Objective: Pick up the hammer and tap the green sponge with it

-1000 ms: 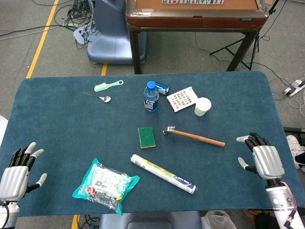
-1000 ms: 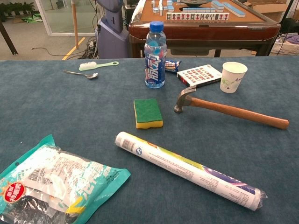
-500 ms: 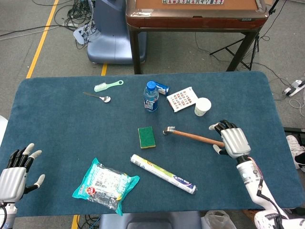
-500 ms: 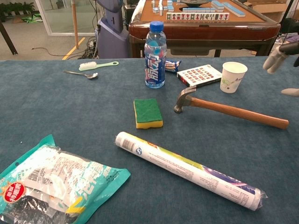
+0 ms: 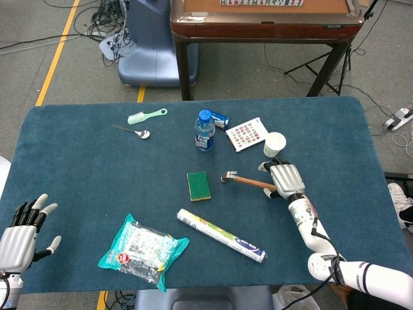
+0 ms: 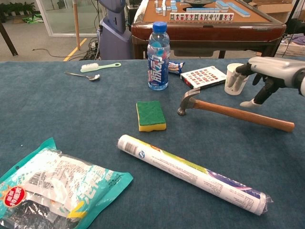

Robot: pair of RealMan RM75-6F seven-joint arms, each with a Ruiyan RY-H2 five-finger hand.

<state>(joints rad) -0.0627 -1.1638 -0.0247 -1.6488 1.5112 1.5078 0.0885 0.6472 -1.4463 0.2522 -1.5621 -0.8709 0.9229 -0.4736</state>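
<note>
The hammer (image 5: 244, 181) (image 6: 224, 110) lies flat on the blue table, steel head toward the sponge, wooden handle running right. The green sponge (image 5: 199, 185) (image 6: 150, 115) with its yellow base lies just left of the hammer head. My right hand (image 5: 284, 178) (image 6: 267, 74) hovers over the middle of the handle, fingers spread and pointing forward, holding nothing; it covers part of the handle in the head view. My left hand (image 5: 20, 230) hovers open at the table's near left edge, far from both.
A paper cup (image 5: 274, 144) (image 6: 234, 78) stands just behind my right hand. A water bottle (image 6: 158, 55), tile card (image 6: 204, 76), spoon (image 6: 84, 75) and brush (image 6: 100, 67) lie further back. A rolled tube (image 6: 190, 172) and a snack bag (image 6: 52, 186) occupy the near side.
My right hand has travelled left from the table's right edge to above the hammer handle. The left hand has stayed put, and no object has moved.
</note>
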